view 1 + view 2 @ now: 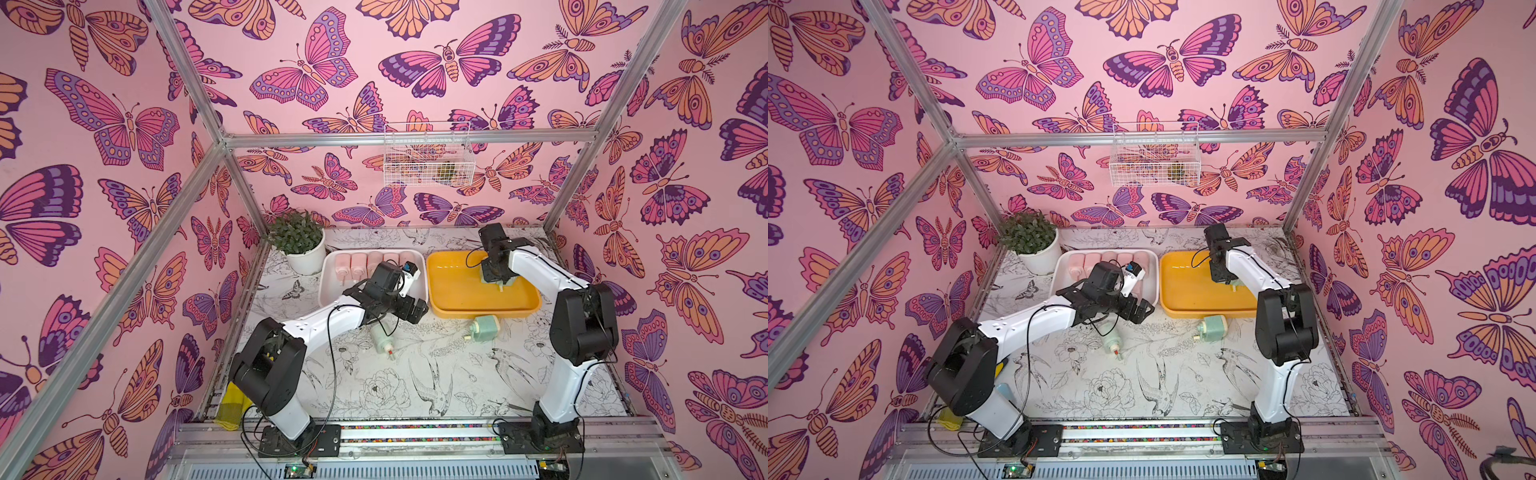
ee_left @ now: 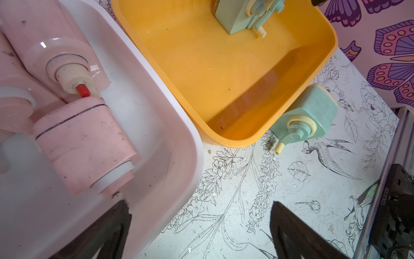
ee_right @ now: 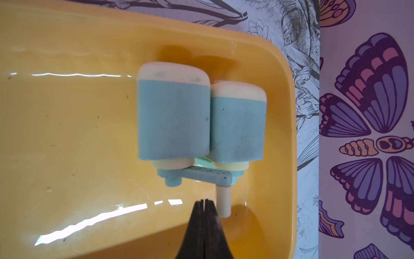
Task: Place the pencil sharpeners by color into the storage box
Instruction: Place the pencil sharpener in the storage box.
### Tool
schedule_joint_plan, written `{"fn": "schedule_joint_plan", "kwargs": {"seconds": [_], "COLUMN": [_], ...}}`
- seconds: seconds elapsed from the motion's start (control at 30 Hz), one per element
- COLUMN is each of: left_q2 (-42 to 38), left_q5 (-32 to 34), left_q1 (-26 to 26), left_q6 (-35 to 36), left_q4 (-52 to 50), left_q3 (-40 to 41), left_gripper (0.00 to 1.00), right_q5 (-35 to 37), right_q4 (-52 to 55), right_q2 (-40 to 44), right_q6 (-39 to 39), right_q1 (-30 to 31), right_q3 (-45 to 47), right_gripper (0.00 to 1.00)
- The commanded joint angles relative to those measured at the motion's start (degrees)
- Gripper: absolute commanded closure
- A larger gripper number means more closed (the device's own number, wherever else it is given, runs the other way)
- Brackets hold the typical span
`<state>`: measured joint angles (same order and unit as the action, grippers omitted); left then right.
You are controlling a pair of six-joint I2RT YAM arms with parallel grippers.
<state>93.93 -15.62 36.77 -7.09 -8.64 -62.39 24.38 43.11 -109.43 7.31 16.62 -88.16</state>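
Our right gripper (image 3: pixel 205 203) is pinched closed on nothing in the yellow tray (image 3: pixel 67 134); our left gripper (image 2: pixel 200 205) is spread wide. The green sharpener (image 1: pixel 485 328) on the table (image 1: pixel 415 374) looks light and slippery; we should hold its flat sides.

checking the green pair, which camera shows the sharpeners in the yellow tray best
Right wrist view: both green sharpeners lie side by side in the yellow tray, unblocked. In both top views the right arm hides most of them; the left wrist view shows only part.

White arm links (image 1: pixel 324 322), black joint housings (image 1: pixel 582 328), black cables (image 1: pixel 335 374), tapered black right hand (image 3: pixel 204 201)
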Motion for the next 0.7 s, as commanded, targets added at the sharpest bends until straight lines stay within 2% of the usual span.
{"fn": "schedule_joint_plan", "kwargs": {"seconds": [0.0,0.3,0.67], "left_q2": [0.8,1.1,1.2], "left_q5": [-1.1,-1.3,-1.8], "left_q1": [0.2,0.2,0.2], "left_q6": [-0.3,-0.3,-0.7], "left_q4": [0.0,-0.1,-0.2], "left_q3": [-0.8,-0.9,-0.9], "left_gripper": [0.00,0.00,0.00], "right_q5": [1.6,3.1,0.3], "right_q4": [0.5,1.9,2.2], "right_q2": [-0.1,-4.4,-5.4], "right_q6": [1.8,1.6,1.7], "right_q1": [-0.8,-1.2,-1.4], "right_q3": [-2.1,-2.3,-3.2], "right_gripper": [1.00,1.00,1.00]}}
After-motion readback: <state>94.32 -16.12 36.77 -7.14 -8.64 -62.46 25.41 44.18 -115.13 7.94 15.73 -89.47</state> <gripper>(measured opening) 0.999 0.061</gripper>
